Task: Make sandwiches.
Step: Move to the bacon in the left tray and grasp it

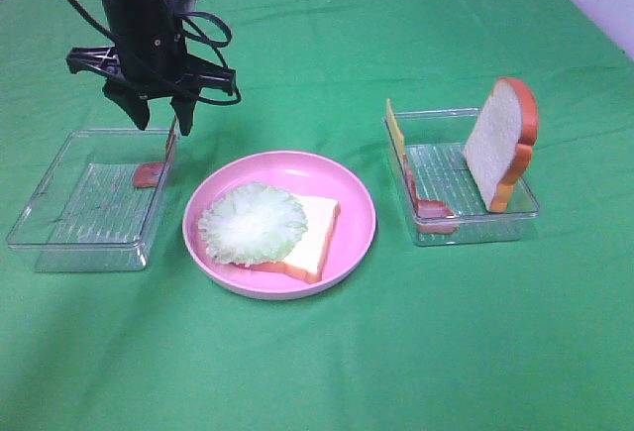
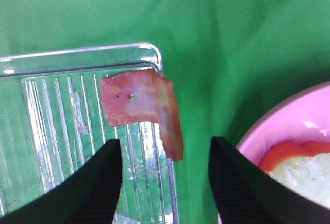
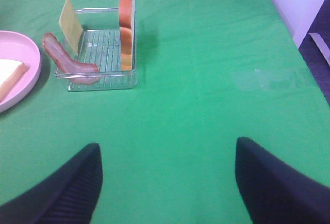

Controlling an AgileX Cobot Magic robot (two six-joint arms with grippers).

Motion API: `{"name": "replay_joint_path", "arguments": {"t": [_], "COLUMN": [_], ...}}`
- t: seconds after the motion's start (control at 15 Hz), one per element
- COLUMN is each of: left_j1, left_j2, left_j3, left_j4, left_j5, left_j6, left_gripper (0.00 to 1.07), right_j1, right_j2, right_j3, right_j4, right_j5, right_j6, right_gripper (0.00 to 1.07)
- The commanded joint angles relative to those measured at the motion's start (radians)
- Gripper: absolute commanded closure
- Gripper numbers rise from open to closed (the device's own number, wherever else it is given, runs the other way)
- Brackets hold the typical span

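Note:
On the pink plate [image 1: 352,188] lies a white bread slice [image 1: 317,228] with frilly green lettuce [image 1: 253,221] on top. A pink-red bacon strip [image 1: 151,173] drapes over the right wall of the left clear tray [image 1: 59,203]. My left gripper [image 1: 161,124] hangs just above it, open; in the left wrist view the bacon strip [image 2: 139,105] lies ahead of the spread fingers [image 2: 98,183], untouched. The right clear tray [image 1: 495,228] holds a cheese square [image 1: 395,129], another bacon strip [image 1: 431,208] and an upright bread slice [image 1: 500,144]. My right gripper [image 3: 167,183] is open over bare cloth.
Green cloth covers the whole table. The plate [image 2: 289,126] sits close to the left tray [image 2: 77,54], with a narrow gap of cloth between them. In the right wrist view the right tray [image 3: 103,80] and plate [image 3: 20,44] lie far ahead.

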Motion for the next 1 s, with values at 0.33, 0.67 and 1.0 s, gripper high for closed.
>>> {"name": "replay_joint_path", "arguments": {"t": [0.33,0.67,1.0], "left_j1": [0.003,0.003,0.003], "left_j2": [0.005,0.027,0.036], "left_j3": [-0.001,-0.001,-0.001], "left_j4": [0.015,0.019,0.041], "left_j5": [-0.035,-0.013,-0.006], "left_j6": [-0.006,-0.005,-0.014], "left_gripper": [0.56,0.56,0.61], "right_j1": [-0.003,-0.003,-0.003], "right_j2": [-0.013,-0.013,-0.013], "right_j3": [0.002,0.002,0.002], "right_j4": [-0.003,-0.003,-0.003], "right_j5": [0.0,0.0,0.0], "right_j6": [-0.005,-0.005,-0.005], "right_gripper": [0.38,0.38,0.38]}}
